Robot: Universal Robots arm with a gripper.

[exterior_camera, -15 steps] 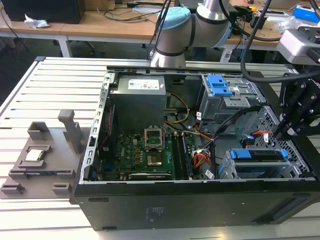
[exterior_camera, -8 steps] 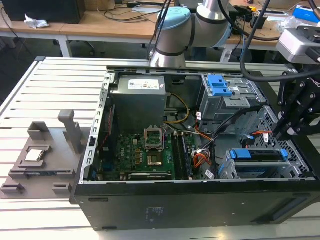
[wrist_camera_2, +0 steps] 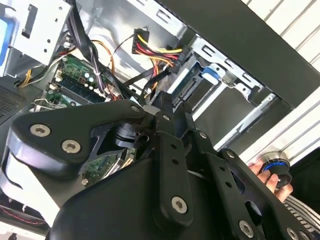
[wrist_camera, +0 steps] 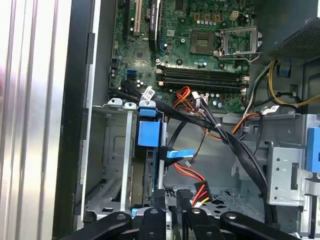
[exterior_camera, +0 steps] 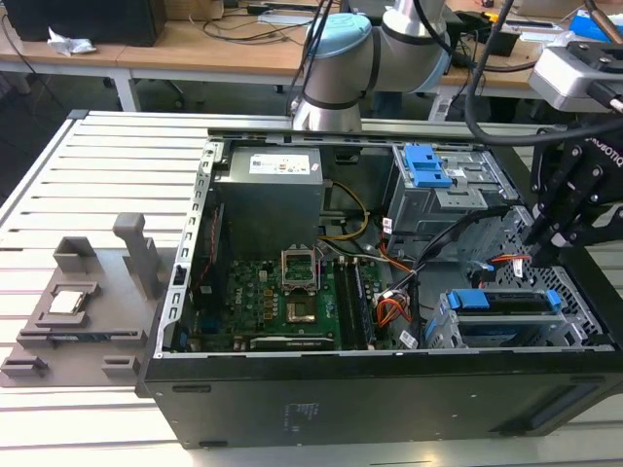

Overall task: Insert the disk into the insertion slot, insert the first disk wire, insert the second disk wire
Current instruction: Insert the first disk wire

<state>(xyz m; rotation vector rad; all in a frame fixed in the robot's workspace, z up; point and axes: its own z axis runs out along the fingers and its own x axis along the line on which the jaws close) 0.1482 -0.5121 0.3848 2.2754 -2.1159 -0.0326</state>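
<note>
Closest to the wrist cameras is the tool [wrist_camera: 172,212], its black linkage hanging over the open computer case [exterior_camera: 341,409]. It is partly open, but we cannot tell whether it has hold of anything. From the exterior view we see it at the exterior view's right, above the low silver insertion slot [exterior_camera: 443,331] in the case's near corner. The disk [exterior_camera: 501,304] already sits inside that slot, with its blue carrier frame showing along the top. We find a bundle of red, yellow and black wires [wrist_camera: 192,182] just beside the disk and near the tool, with a flat blue cable [wrist_camera: 177,154] next to it. The green motherboard [exterior_camera: 282,302] lies toward the exterior view's left. A taller grey cage [exterior_camera: 428,170] with a blue latch stands behind the slot. The case rests on a slatted tabletop [exterior_camera: 58,195]. A grey fixture [exterior_camera: 88,292] sits right beside the case on the exterior view's left.
</note>
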